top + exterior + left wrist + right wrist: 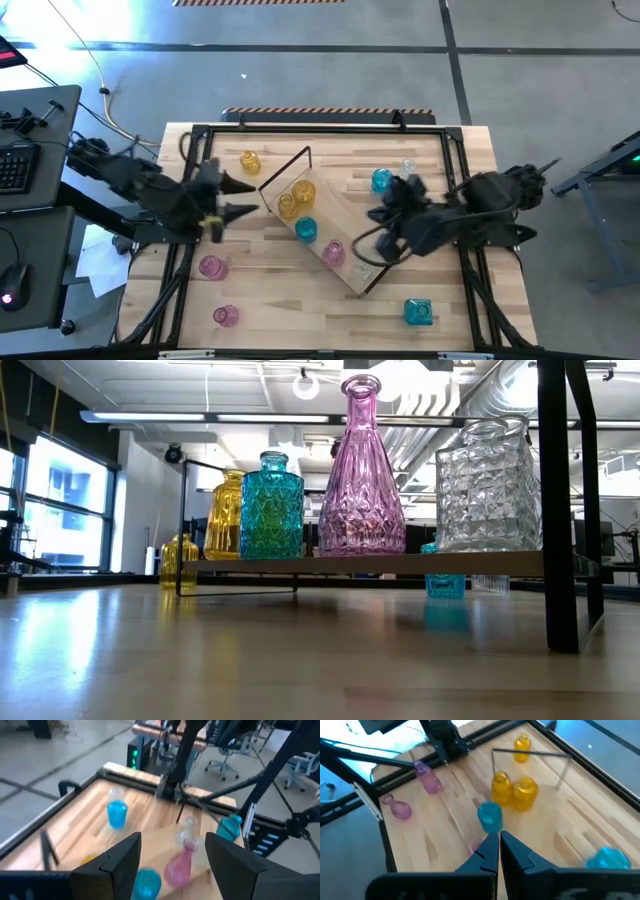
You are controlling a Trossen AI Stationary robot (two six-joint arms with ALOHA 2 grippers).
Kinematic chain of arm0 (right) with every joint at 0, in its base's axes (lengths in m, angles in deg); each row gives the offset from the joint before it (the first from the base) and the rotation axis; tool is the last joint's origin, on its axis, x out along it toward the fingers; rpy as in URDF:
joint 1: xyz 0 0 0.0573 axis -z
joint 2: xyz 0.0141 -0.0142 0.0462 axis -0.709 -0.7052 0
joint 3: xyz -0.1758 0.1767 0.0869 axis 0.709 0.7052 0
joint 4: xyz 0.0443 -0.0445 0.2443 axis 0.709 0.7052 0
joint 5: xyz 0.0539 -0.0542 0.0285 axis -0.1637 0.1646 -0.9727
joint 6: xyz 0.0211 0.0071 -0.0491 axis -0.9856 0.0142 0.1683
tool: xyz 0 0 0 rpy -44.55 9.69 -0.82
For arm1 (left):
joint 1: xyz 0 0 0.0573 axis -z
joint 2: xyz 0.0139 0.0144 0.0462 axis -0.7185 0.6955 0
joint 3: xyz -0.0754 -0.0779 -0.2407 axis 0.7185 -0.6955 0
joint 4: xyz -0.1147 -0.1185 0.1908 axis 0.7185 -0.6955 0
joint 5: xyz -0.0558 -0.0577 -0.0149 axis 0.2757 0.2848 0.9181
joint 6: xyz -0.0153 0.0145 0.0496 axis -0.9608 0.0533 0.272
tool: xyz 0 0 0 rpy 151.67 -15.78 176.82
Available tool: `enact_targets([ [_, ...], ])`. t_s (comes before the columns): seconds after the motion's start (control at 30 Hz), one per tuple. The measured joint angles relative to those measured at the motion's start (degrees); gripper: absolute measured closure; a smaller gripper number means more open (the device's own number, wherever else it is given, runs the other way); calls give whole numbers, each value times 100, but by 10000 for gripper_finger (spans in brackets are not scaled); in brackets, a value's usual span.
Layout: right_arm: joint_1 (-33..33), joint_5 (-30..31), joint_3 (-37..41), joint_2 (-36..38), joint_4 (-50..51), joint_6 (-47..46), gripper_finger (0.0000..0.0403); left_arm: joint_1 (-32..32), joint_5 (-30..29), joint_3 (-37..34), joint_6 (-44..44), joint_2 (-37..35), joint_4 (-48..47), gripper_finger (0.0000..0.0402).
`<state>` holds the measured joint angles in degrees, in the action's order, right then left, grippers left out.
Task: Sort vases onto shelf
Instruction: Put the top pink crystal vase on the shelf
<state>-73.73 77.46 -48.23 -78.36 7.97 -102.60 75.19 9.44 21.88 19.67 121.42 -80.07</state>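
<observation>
We're looking at a slatted wooden tabletop with the long light-wood shelf lying diagonally, holding yellow, teal and pink faceted glass vases. They're looking slick and breakable. Left gripper is partly open and empty; right gripper is pinched together.

Left tool partly open, right tool closed.

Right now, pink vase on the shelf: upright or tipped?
Upright. In the low view the pink vase stands on its base on the shelf, neck pointing straight up.
</observation>
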Motion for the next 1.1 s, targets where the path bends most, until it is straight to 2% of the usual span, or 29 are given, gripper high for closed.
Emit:
enact_targets([
  [0.1, 256, -351, 0, -322, -896, 605, 403, 121, -19, 6, -170, -305, -368, 190],
  [0.33, 1063, -2225, 0, -1482, -3858, 1751, 403, 183, -52, 2, -139, -625, -1285, 190],
  [0.5, 1507, -3413, 0, -2380, -5320, 1424, 403, 185, 10, 0, -233, -797, -1768, 190],
  [0.67, 1689, -4232, 2, -3009, -5630, 859, 403, 186, 264, 0, -237, -895, -1977, 190],
  [0.77, 1697, -4107, 3, -3029, -5562, 817, 403, 188, 567, 0, -243, -941, -2166, 190],
  [0.9, 1607, -3218, -149, -2746, -4977, 1118, 403, 195, 899, 0, -428, -939, -2536, 190],
  [1.0, 1514, -2210, -583, -2340, -3638, 1392, 403, 235, 1167, -52, -564, -898, -2695, 190],
  [1.1, 1465, -1281, -346, -1653, -2458, 1404, 403, 283, 1235, -241, -757, -893, -2675, 190],
])
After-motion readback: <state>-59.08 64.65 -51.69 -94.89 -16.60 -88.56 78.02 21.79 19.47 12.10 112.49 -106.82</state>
